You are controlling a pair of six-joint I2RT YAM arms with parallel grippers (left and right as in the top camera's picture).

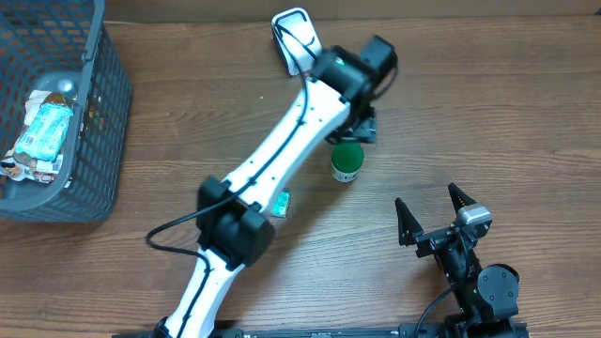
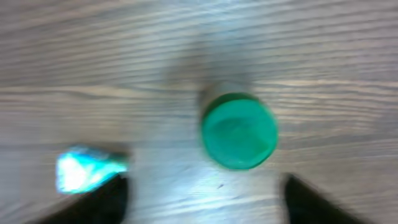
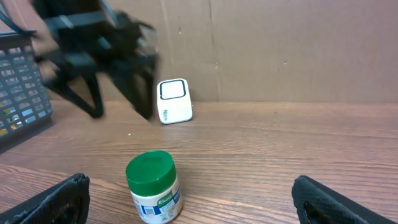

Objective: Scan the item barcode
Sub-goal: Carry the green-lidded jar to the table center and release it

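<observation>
The item is a small white jar with a green lid (image 1: 346, 161), standing upright on the wooden table. The left wrist view looks straight down on its lid (image 2: 239, 130), blurred. My left gripper (image 1: 360, 127) hovers just behind and above the jar, open, with nothing between its dark fingers (image 2: 106, 198). The right wrist view shows the jar's label and a small square code (image 3: 152, 186), with the left gripper (image 3: 118, 104) raised behind it. My right gripper (image 1: 427, 199) stands wide open near the front right, apart from the jar. The white barcode scanner (image 1: 296, 38) sits at the back.
A grey mesh basket (image 1: 94, 113) holding packaged goods stands at the far left. A small teal packet (image 1: 281, 202) lies on the table beside the left arm's link. A cardboard wall (image 3: 280, 43) closes the back of the table behind the scanner (image 3: 173, 101).
</observation>
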